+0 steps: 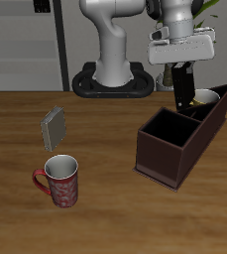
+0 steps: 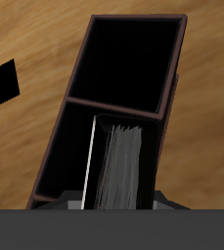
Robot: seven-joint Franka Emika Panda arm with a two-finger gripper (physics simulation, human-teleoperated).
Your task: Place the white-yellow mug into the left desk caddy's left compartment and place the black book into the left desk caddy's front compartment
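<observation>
one book, black and thick with a pale page edge, hangs upright in the gripper, whose fingers are clamped on its top end, right above the caddy and over a narrow section. the wrist view shows its page edge facing the camera. it looks stiff and light but smooth-covered, so a firm pinch across the covers seems best; the mug already sits in the caddy's far end.

Arm upright, hand pointing down, fingers clamped.
</observation>
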